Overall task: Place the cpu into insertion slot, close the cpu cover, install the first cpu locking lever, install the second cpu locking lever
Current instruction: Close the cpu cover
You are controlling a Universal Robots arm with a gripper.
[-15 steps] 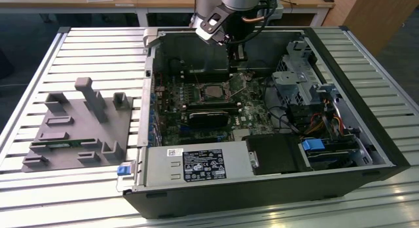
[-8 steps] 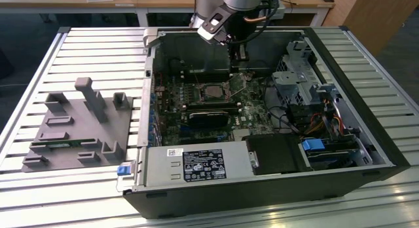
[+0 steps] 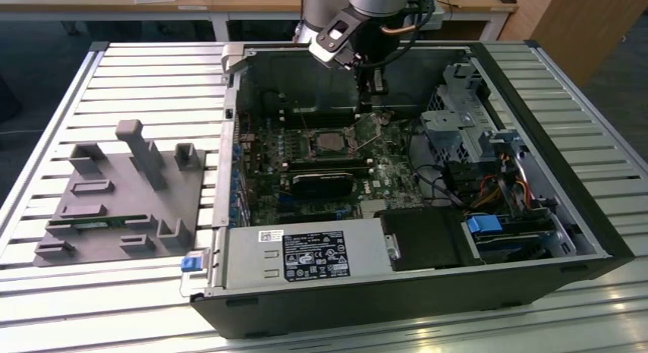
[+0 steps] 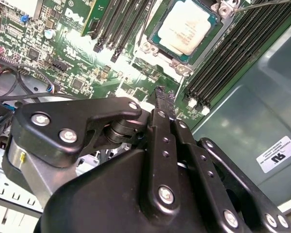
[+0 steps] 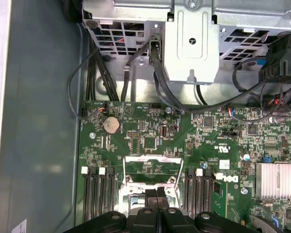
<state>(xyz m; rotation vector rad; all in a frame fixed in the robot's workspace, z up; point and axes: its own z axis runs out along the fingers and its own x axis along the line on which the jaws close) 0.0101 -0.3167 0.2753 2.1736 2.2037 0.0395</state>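
The cpu [image 4: 186, 26], a square chip with a dull silver top, lies in the insertion slot [image 3: 309, 143] on the green motherboard inside the open computer case. Its whole top and green rim show. The cpu cover [image 5: 153, 158], a silvery frame, looks swung open, with the board showing through its cut-out. A thin lever rod [image 4: 262, 5] sticks up beside the slot. My gripper [image 4: 164, 94] hangs above the board close to the slot, near the case's back wall [image 3: 366, 102]. Its black fingers [image 5: 151, 194] are shut together with nothing between them.
Long black memory slots [image 4: 223, 63] flank the socket. A metal drive cage [image 3: 460, 118] with cables fills the case on the exterior view's right, and a power supply [image 3: 303, 256] sits at the front. A grey fixture block [image 3: 121, 193] rests on the slatted table [image 3: 61, 87].
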